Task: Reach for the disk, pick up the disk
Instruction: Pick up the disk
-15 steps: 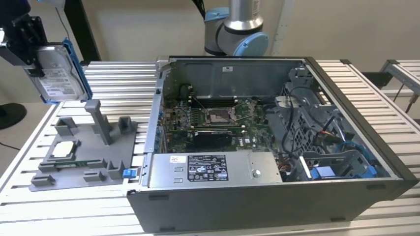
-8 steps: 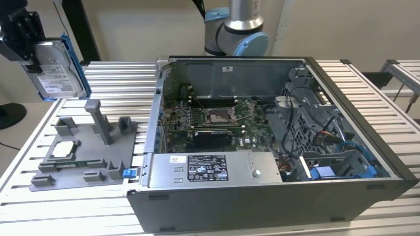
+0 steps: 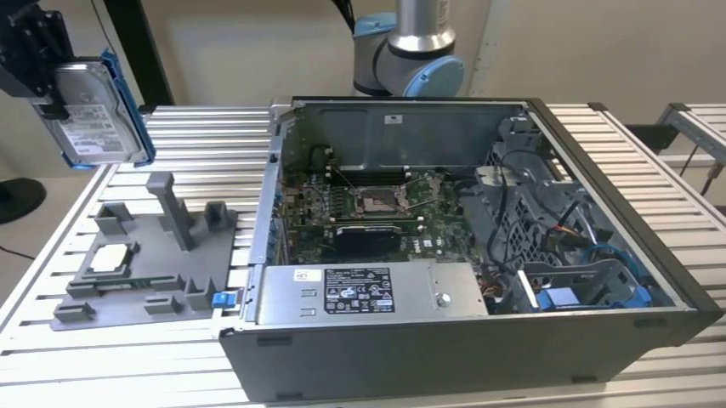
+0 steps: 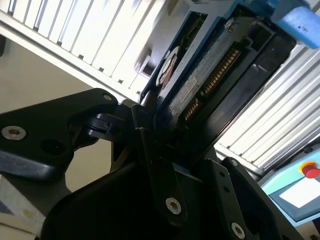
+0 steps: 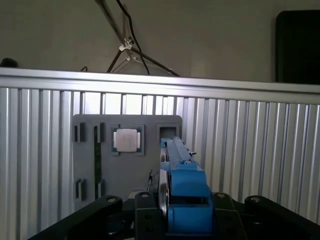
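We see the gripper point(image 3: 50, 92) clamped on the disk point(image 3: 93, 127), held upright in the air at the exterior view's upper left; beneath it, a grey fixture tray point(image 3: 153, 274) rests on the slatted desk point(image 3: 114, 361).

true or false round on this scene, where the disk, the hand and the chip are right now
1. The hand grips the disk in the air. True.
2. The disk lies inside the computer case. False: it is outside the case, toward the exterior view's left.
3. The chip sits on the grey tray. True.
4. The computer case is closed. False: it is open, with the boards and cables showing.
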Available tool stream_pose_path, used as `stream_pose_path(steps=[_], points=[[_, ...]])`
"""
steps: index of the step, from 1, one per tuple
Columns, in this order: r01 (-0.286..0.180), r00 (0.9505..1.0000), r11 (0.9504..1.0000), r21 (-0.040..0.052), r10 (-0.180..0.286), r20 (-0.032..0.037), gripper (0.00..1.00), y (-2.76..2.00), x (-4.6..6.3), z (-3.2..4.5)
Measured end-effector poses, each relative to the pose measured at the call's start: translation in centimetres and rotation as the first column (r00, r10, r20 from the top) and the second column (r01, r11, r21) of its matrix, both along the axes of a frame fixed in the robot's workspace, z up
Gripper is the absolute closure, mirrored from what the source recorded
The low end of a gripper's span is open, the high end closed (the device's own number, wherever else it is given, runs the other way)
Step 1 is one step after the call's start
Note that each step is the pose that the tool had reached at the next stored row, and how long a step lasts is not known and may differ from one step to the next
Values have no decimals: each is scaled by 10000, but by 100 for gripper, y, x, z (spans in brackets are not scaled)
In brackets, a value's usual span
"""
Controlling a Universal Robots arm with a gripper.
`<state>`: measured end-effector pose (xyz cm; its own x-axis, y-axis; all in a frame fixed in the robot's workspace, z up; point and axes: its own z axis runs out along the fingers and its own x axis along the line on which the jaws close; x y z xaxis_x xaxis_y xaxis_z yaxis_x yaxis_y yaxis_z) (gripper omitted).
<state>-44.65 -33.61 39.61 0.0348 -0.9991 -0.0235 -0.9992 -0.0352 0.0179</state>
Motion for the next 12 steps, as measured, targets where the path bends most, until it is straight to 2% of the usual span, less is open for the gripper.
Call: stream_pose_path(steps=[12], points=[[0, 10000, 10000, 0, 0, 0, 100, 0, 0, 170]])
